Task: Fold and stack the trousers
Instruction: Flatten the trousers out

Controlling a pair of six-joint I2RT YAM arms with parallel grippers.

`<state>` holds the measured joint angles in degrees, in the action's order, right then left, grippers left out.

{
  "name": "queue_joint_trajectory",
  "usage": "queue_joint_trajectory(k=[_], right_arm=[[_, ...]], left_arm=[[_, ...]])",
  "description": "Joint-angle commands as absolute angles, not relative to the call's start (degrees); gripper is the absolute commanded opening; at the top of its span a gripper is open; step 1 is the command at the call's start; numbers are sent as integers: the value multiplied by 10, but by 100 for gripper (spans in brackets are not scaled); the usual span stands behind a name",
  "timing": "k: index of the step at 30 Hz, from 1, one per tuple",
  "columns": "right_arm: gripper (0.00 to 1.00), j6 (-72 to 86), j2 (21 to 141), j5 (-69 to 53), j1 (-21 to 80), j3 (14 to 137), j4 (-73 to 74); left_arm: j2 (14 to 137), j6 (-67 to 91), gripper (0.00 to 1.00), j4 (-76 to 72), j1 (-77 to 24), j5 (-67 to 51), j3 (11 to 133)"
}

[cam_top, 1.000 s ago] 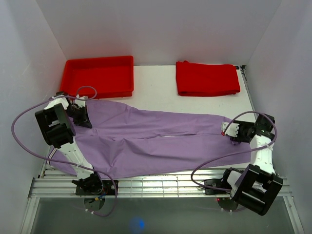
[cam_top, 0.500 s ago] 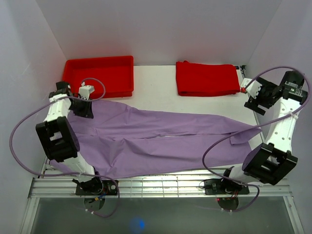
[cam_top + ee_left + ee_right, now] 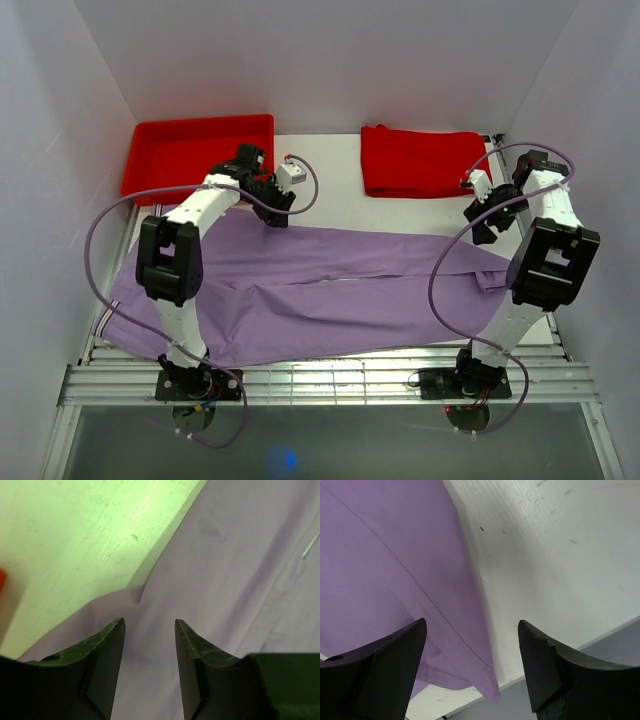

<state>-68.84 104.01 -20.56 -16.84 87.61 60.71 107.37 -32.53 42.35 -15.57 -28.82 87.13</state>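
The lilac trousers (image 3: 300, 290) lie flat and spread across the table, waist at the left and leg ends at the right, where one hem corner is turned over. My left gripper (image 3: 275, 217) hovers open over their back edge near the middle; in the left wrist view its jaws (image 3: 150, 625) stand apart over the trousers (image 3: 240, 555), holding nothing. My right gripper (image 3: 479, 231) hangs open above the back right leg end. The right wrist view shows its jaws (image 3: 472, 625) wide apart, with the trousers' edge (image 3: 380, 555) below on the left and nothing held.
A red tray (image 3: 200, 155) stands at the back left. A folded red cloth (image 3: 425, 160) lies at the back right. Bare white table (image 3: 330, 200) shows between them and the trousers. White walls close in both sides, and a slatted rail (image 3: 330, 380) runs along the near edge.
Both grippers opened and left the cloth. The left arm swung from the waist corner right to the middle back edge. The right arm swung out from the hem, then came in over the leg end.
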Motion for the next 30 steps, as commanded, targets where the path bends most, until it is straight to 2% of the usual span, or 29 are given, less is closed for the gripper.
queue_joint_trajectory(k=[1,6,9,11,12,13,16,25,26,27,29,30], right_arm=[[78,-634,1072,-178,-162,899,592],[81,-616,1099,-150,-135,867,554],[76,-603,1106,-135,-119,845,523],[57,-600,1110,-133,-110,845,521],[43,-599,1108,-135,-109,850,525],[36,-601,1104,-141,-108,853,528],[8,-617,1074,-161,-108,862,552],[8,-666,920,-205,-105,786,556],[17,-656,922,-187,-103,773,533],[56,-649,930,-179,-103,772,528],[80,-628,974,-163,-103,790,531],[97,-622,994,-160,-103,803,539]], left_arm=[[1111,-327,55,421,-177,-271,917],[1156,-341,51,435,-210,-272,948],[1176,-340,44,434,-221,-263,950],[1182,-341,31,433,-226,-260,949],[1180,-342,26,433,-227,-260,945],[1175,-343,15,432,-227,-266,940],[1133,-352,0,421,-227,-269,912],[965,-378,0,396,-226,-281,783],[960,-374,0,388,-226,-281,767],[956,-372,0,386,-226,-281,763],[961,-367,0,386,-227,-284,764],[962,-367,0,387,-227,-288,765]])
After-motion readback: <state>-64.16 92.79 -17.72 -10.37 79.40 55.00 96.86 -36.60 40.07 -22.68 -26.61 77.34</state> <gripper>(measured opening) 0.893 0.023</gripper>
